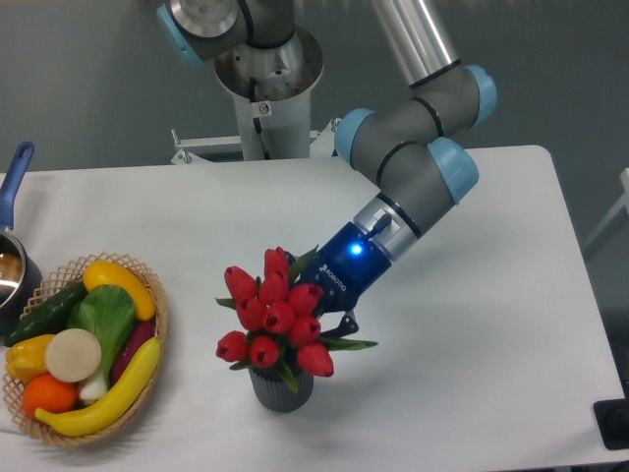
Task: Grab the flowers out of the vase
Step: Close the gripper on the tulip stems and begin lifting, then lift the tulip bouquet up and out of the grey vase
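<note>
Red flowers [272, 320] | stems in the vase [278, 385], below-left of the claw [326, 324] | claw behind the bunch, grip state hidden, cannot tell | stems upright, lift straight up

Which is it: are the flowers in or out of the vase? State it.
In: the flowers sit directly atop the vase.

A white table [472, 197] carried the vase [280, 386] near its front edge, a wicker basket [157, 324] of vegetables at the front left, and a saucepan [12, 270] at the left edge.
</note>
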